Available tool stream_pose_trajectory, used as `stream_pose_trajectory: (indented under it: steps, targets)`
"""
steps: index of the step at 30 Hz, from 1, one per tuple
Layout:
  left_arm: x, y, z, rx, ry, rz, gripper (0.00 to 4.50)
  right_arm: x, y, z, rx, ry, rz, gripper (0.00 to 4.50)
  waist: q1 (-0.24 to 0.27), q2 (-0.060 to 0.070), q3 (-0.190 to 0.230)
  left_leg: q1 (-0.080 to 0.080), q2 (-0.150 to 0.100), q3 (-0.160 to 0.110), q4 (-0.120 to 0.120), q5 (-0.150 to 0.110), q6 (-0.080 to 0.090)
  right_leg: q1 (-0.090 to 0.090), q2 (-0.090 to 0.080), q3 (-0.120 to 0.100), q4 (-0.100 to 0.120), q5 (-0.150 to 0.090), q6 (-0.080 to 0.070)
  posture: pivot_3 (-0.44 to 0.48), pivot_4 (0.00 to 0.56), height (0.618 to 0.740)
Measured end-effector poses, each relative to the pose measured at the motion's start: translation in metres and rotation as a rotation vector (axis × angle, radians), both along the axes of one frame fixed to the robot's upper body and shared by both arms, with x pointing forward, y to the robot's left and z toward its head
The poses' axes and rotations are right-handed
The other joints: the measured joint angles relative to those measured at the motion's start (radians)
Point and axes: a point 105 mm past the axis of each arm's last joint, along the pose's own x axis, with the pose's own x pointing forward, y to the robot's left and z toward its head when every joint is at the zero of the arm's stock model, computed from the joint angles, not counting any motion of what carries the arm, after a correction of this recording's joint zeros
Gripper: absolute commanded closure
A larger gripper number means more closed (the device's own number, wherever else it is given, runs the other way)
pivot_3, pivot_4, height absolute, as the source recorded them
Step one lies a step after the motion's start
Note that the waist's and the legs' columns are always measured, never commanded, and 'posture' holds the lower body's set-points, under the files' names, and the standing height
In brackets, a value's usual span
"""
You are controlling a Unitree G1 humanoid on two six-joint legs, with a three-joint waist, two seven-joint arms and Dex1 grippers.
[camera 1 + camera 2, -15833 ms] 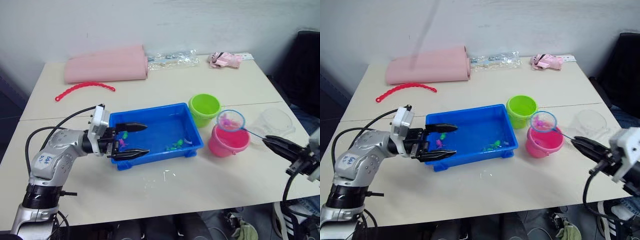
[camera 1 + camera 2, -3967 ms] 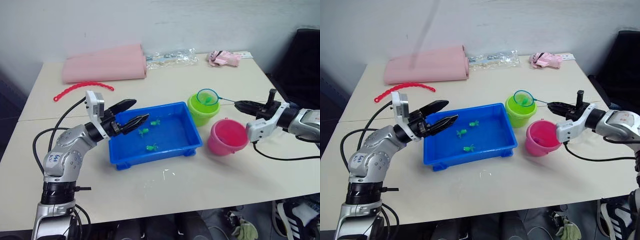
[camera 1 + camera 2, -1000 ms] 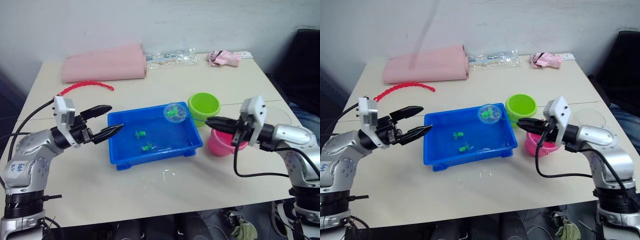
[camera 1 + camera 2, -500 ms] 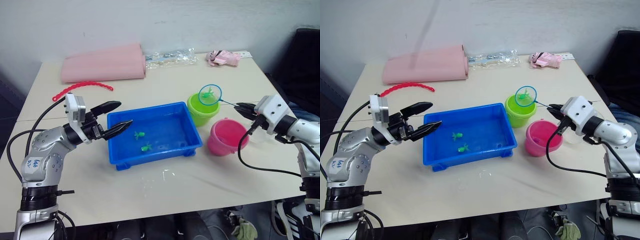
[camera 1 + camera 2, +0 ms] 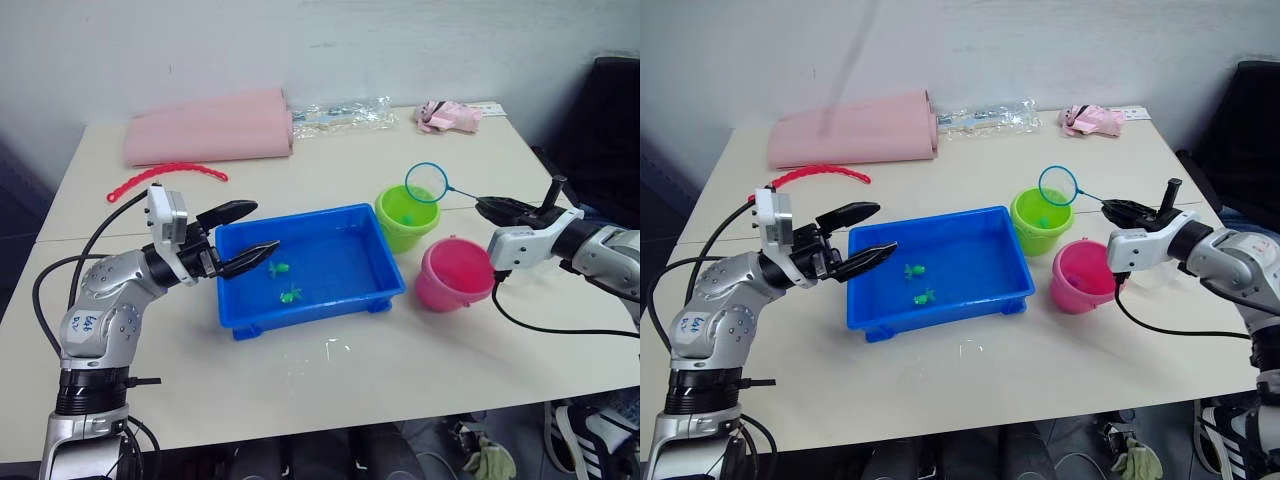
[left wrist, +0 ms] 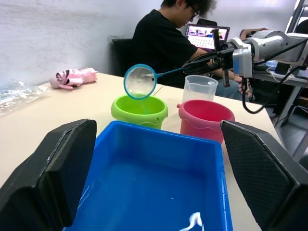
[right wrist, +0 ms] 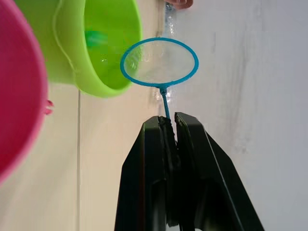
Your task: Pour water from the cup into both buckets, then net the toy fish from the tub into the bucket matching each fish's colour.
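Sideways, net [image 5: 426, 181] handle points right; hoop over green bucket [image 5: 407, 217].

I see the net [image 5: 425, 182] empty above the green bucket [image 5: 406, 218]; two green fish [image 5: 286, 282] lie in the tub [image 5: 310, 268].

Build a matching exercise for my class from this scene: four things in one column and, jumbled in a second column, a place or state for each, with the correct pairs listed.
Things
1. Round blue-rimmed net
2. Two tiny green toy fish
3. Lime green plastic bucket
4. Left gripper

Places or states
A. Lying in the shallow blue plastic tub
B. Open, fingers over the tub's left end
C. Empty, held above the green bucket by the right gripper
D. Standing on the table beside the hot pink bucket

Pairs: 1-C, 2-A, 3-D, 4-B
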Motion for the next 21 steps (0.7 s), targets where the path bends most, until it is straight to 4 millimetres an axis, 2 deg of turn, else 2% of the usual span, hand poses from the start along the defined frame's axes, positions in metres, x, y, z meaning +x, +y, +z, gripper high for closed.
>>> stream_pose_trajectory:
  steps: [4, 6, 8, 10, 13, 14, 16, 18, 21]
  targets:
    - [0.0, 0.0, -0.001, 0.0, 0.003, -0.007, 0.03, -0.001, 0.0, -0.003, -0.004, -0.005, 0.026, 4.5, -0.001, 0.0, 0.0, 0.0, 0.0, 0.0, 0.0, 0.0, 0.0, 0.0, 0.0, 0.0, 0.0, 0.0, 0.0, 0.0, 0.15, 0.74]
    - [0.0, 0.0, -0.001, 0.0, 0.006, -0.01, 0.03, -0.002, 0.0, 0.002, 0.052, -0.007, 0.036, 4.5, -0.001, 0.0, 0.0, 0.0, 0.0, 0.0, 0.0, 0.0, 0.0, 0.0, 0.0, 0.0, 0.0, 0.0, 0.0, 0.0, 0.15, 0.74]
    - [0.0, 0.003, -0.003, 0.009, 0.012, -0.015, 0.03, -0.002, 0.01, 0.013, 0.221, 0.022, 0.063, 4.5, -0.005, 0.0, 0.0, 0.0, 0.001, 0.0, 0.0, 0.0, 0.0, 0.001, 0.001, 0.0, 0.0, 0.0, 0.0, 0.0, 0.15, 0.74]
    - [-0.002, 0.009, -0.006, 0.029, 0.022, -0.013, 0.03, -0.006, 0.029, 0.021, 0.429, 0.133, 0.125, 4.5, -0.01, 0.0, 0.0, 0.002, 0.002, -0.001, 0.0, 0.0, 0.0, 0.002, 0.002, 0.0, 0.0, 0.0, 0.0, 0.0, 0.15, 0.74]
    - [-0.01, 0.028, -0.014, 0.065, 0.019, 0.009, 0.03, -0.009, 0.056, 0.025, 0.673, 0.381, 0.194, 4.5, -0.015, 0.0, 0.0, 0.001, 0.003, -0.002, -0.001, 0.0, 0.0, 0.002, -0.001, 0.0, 0.001, 0.0, 0.0, 0.0, 0.15, 0.74]
    - [-0.013, 0.032, -0.015, 0.072, 0.017, 0.009, 0.03, -0.01, 0.06, 0.025, 0.703, 0.439, 0.198, 4.5, -0.013, 0.0, 0.0, 0.001, 0.002, -0.002, -0.001, 0.0, 0.001, 0.002, -0.001, -0.001, 0.001, 0.0, 0.0, 0.0, 0.15, 0.74]
    - [-0.018, 0.04, -0.017, 0.084, 0.009, 0.021, 0.03, -0.015, 0.073, 0.02, 0.692, 0.584, 0.208, 4.5, -0.01, 0.0, 0.0, 0.001, 0.002, -0.003, 0.0, 0.0, 0.001, 0.002, -0.003, -0.001, 0.0, 0.0, 0.0, 0.0, 0.15, 0.74]
    - [-0.024, 0.057, -0.023, 0.109, 0.017, 0.06, 0.03, -0.023, 0.102, 0.005, 0.635, 0.811, 0.222, 4.5, -0.007, 0.0, 0.0, 0.001, 0.002, -0.003, 0.0, -0.001, 0.003, 0.002, -0.006, -0.002, 0.0, 0.0, -0.001, 0.0, 0.15, 0.74]
    - [-0.029, 0.074, -0.031, 0.134, 0.049, 0.101, 0.03, -0.025, 0.117, -0.009, 0.555, 0.964, 0.192, 4.5, -0.001, 0.0, 0.0, 0.0, 0.001, -0.003, 0.0, -0.002, 0.003, 0.001, -0.007, -0.003, 0.0, 0.0, -0.001, 0.0, 0.15, 0.74]
